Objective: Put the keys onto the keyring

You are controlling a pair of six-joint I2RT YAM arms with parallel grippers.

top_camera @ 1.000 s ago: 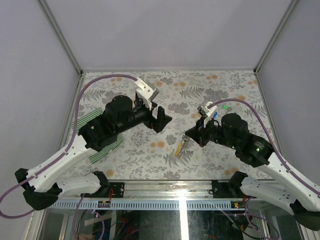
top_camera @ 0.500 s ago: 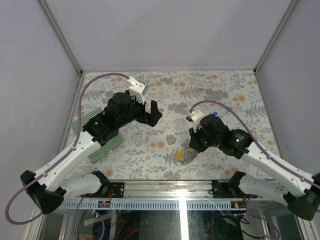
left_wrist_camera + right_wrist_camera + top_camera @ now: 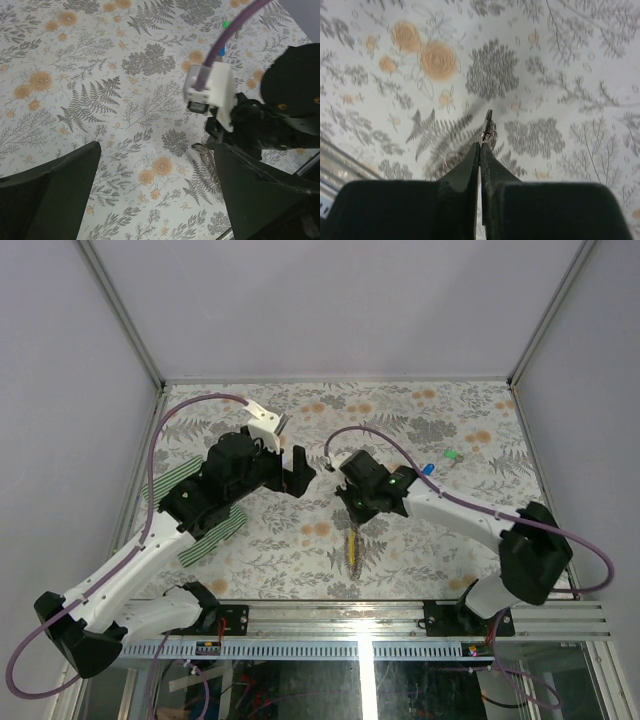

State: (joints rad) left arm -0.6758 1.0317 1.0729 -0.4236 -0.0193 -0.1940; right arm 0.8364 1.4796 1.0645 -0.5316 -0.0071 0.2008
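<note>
At the left of the flowered bench [image 3: 440,410] lies a green-and-white striped cloth [image 3: 215,532], partly under the left arm [image 3: 140,545]; the left pincer [image 3: 303,472] is over the middle of the bench with its fingers wide apart and nothing between them (its own camera shows only the bare pattern there). Just to its right the right pincer [image 3: 351,520] points down, its fingers [image 3: 470,165] pressed together on a thin metal part of the keyring [image 3: 352,545]; the chain and the yellow tag stretch from the tips toward the near edge, and I cannot tell if they touch the bench. Further right, well apart from the ring, the blue key [image 3: 428,471] lies on the bench; near it, a little further back, lies the green key [image 3: 452,454].
</note>
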